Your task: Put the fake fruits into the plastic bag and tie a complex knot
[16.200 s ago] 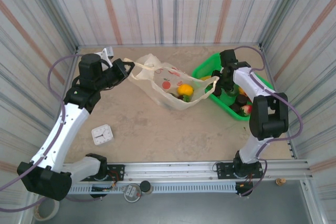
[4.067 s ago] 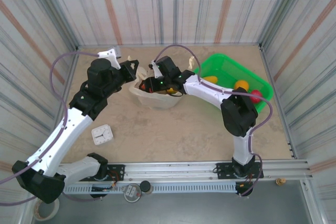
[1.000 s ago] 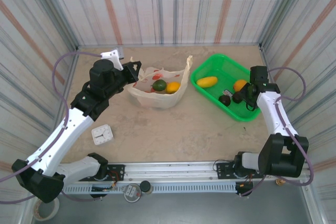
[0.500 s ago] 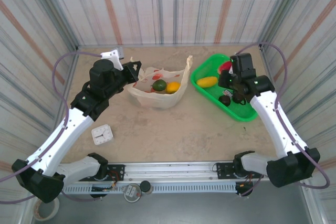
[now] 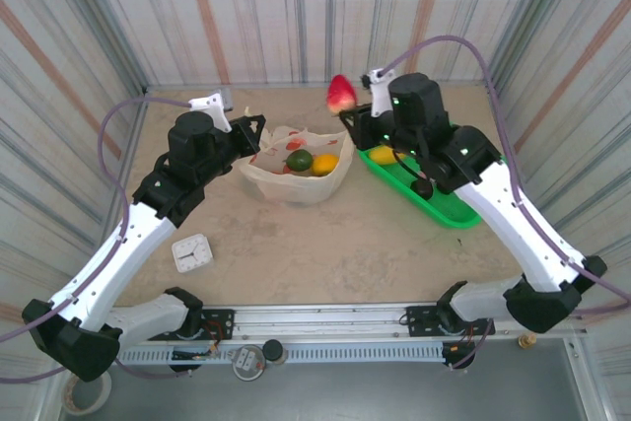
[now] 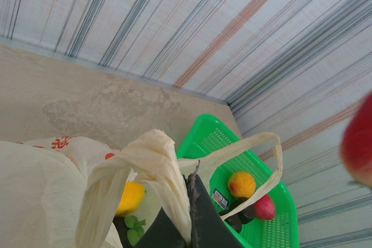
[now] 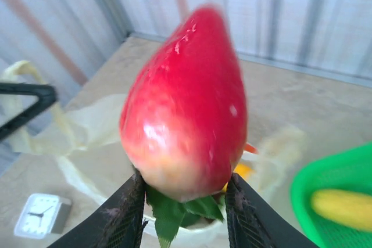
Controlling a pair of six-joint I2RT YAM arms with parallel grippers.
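Lifted out of the green basket (image 5: 449,209) since half a second ago, right gripper (image 7: 185,210) clamped on a red fruit (image 7: 183,103) at its leafy base, plastic bag (image 5: 296,186) just beyond and below it, green fruit (image 5: 299,159) and orange fruit (image 5: 324,163) inside, left gripper (image 5: 251,135) pinching the bag's handle at the far side

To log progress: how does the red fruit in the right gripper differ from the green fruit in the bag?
The red fruit is pointed, held in the air by the right gripper; the green fruit is round and lies inside the plastic bag. Both are fake fruits.
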